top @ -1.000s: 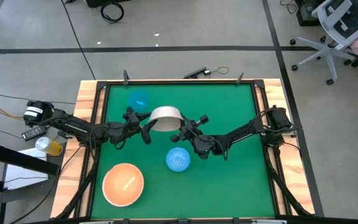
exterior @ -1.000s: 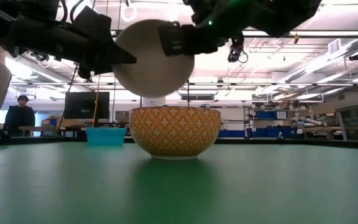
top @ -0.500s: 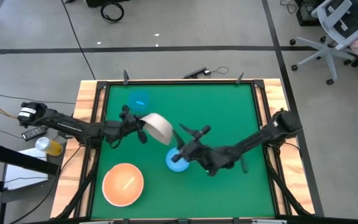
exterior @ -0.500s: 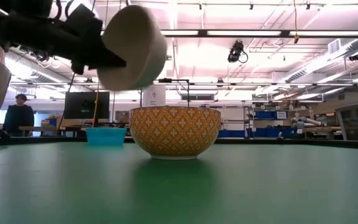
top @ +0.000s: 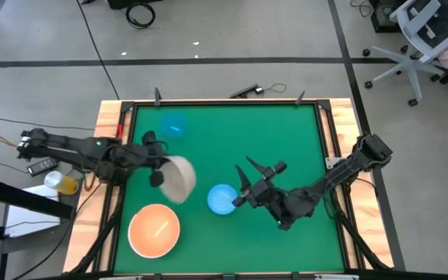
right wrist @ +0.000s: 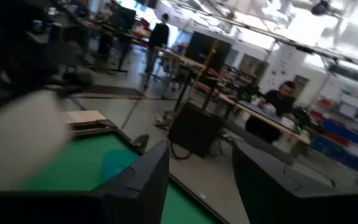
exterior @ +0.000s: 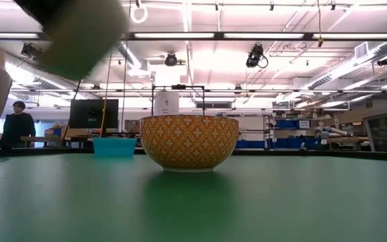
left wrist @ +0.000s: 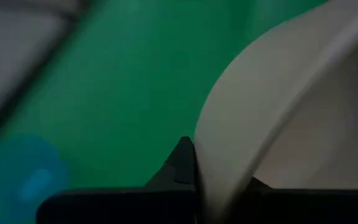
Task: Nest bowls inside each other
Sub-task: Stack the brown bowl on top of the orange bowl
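My left gripper is shut on the cream-beige bowl, which hangs tipped above the table's left half and shows blurred at the top left of the low view. The peach-orange bowl stands near the front left. A blue bowl stands at the far left. The pale-speckled blue bowl, yellow-patterned outside, stands in the middle. My right gripper hovers open, right of the speckled bowl, with nothing between its fingers. My left gripper holds the cream-beige bowl by its rim, one finger on the outer wall and the other inside. The fingers come from the table's left, slanting down. The bowl is lifted clear of the table and tipped onto its side.
A raised black frame runs round the green table. Free green surface lies on the right half. Beyond the table the room holds desks, monitors and people, and an office chair.
My right gripper has let go of the cream-beige bowl, opened, and drawn back up and toward the table's near right. My left gripper has taken the bowl by its rim, risen, and carried it toward the near left, tipping it onto its side.
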You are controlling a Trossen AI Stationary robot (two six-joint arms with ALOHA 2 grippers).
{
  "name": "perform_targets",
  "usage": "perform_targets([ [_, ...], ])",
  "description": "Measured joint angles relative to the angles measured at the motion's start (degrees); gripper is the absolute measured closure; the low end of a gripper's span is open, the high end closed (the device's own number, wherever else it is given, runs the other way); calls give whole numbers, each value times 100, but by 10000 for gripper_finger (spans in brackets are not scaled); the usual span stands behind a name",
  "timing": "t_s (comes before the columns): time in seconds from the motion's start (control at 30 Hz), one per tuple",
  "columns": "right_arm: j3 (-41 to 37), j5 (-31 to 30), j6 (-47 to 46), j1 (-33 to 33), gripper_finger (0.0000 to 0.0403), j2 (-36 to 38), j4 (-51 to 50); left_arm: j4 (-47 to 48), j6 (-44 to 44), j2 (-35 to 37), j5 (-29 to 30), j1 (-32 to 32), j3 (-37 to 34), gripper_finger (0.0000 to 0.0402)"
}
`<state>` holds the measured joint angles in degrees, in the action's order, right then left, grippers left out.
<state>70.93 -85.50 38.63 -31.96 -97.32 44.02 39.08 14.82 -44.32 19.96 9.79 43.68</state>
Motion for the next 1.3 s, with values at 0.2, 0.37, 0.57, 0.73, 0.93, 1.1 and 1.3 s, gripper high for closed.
perform_targets([
  [0.2,-204,-364,-345,-8,222,5,-43,2074,1121,-293,-1685,122,1364,401],
  [0.37,-479,26,-938,177,226,5,-71,2251,1973,-590,-2399,542,1218,401],
  [0.57,-964,331,-1515,499,229,2,-114,2186,2871,-1252,-2864,1358,577,401],
  [0.73,-1354,606,-2018,797,229,0,-130,1969,3322,-1841,-2858,1772,441,394],
  [0.93,-1765,1253,-3018,1152,229,-2,-154,1400,3350,-2440,-2836,2074,441,340],
  [1.1,-1977,2112,-4015,1441,229,-2,-604,1400,3352,-2670,-3177,2145,441,265],
  [1.3,-1984,3830,-5514,2018,226,-2,-1934,1418,3363,-2520,-3533,2117,477,182],
])
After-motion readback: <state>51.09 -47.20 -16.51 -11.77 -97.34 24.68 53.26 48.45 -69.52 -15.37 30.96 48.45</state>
